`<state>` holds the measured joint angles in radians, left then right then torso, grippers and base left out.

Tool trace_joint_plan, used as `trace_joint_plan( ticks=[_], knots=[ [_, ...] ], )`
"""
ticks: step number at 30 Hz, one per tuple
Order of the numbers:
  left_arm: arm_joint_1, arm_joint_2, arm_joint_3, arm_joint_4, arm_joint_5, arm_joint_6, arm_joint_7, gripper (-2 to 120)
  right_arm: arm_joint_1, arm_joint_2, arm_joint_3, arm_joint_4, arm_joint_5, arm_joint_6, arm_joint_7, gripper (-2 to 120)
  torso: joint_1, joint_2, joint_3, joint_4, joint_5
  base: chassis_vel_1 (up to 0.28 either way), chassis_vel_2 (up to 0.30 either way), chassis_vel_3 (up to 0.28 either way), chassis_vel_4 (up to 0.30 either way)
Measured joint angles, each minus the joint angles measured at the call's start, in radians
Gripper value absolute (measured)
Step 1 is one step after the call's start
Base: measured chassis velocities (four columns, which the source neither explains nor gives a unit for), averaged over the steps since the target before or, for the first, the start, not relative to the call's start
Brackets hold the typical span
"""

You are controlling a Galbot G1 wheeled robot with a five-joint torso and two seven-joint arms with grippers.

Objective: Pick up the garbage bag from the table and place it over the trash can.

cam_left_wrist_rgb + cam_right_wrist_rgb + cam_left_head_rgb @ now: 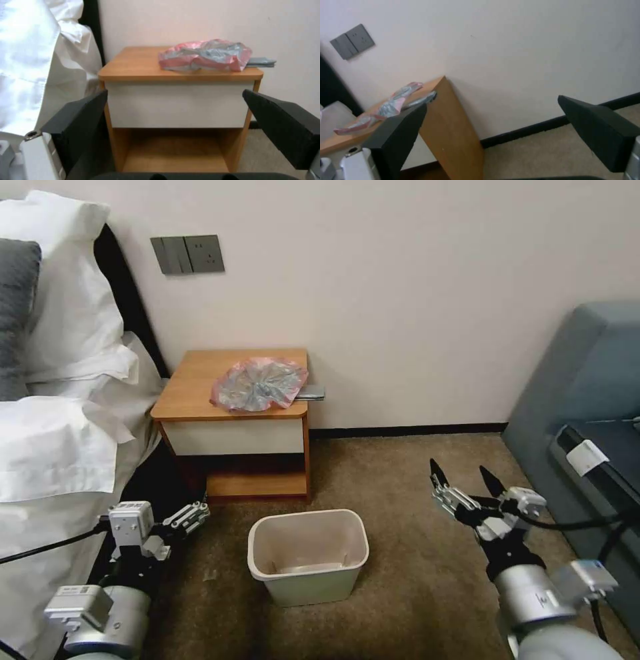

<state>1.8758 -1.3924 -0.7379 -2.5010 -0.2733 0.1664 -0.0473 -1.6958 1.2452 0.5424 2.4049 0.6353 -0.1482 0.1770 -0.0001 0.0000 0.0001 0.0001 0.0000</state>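
Head view: the garbage bag (pixel 259 384) is seen lying crumpled on the far right part of the table (pixel 193 387), its grey plastic and pink-red edging spread in a loose heap that reaches the table's right edge. A small flat grey object (pixel 311 393) is seen touching the bag on its right side, partly overhanging the table's edge. The table is placed against the far wall (pixel 400 300), with a bed (pixel 60 400) and its white bedding just to the left. The trash can (pixel 308 555) is set upright on the carpet (pixel 413 553), nearer than the table and slightly to its right, well apart from the bag. The left gripper (pixel 190 517) is held low at the near left, beside the bedding and left of the trash can, with nothing grasped; in the left wrist view its fingers (pixel 78 127) are spread wide apart and the table's white drawer front is framed between them, the bag (pixel 205 55) resting on the table (pixel 133 65) above. The right gripper (pixel 465 477) is held above the carpet at the near right, right of the trash can, and is likewise released and empty, its two dark fingertips being parted. A grey sofa (pixel 587 380) is seen at the far right. In the right wrist view the bag (pixel 388 107) is seen on the table (pixel 453 130), past one spread finger.
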Motion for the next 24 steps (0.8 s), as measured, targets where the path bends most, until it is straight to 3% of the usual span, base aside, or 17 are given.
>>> trace_joint_plan(
  ticks=[7,13,24],
  knots=[
    [-0.006,-0.013,0.008,0.0,0.002,-0.003,0.004,100,0.034,-0.002,-0.019,-0.023,0.01,-0.002,0.007,100,0.0,0.0,0.0,-0.0006,-0.0003,0.0,0.0,0.0,0.0],
    [-0.007,-0.026,0.008,0.001,0.004,-0.006,0.007,100,0.228,0.018,-0.139,-0.156,0.005,-0.009,0.037,100,0.0,0.0,0.0,0.0003,0.0,0.0,0.0,0.0,0.0],
    [-0.002,-0.026,0.004,0.001,0.004,-0.007,0.009,100,0.315,0.034,-0.205,-0.226,0.046,-0.022,0.071,100,0.0,0.0,0.0,-0.0002,-0.0001,0.0,0.0,0.0,0.0]
  ],
)
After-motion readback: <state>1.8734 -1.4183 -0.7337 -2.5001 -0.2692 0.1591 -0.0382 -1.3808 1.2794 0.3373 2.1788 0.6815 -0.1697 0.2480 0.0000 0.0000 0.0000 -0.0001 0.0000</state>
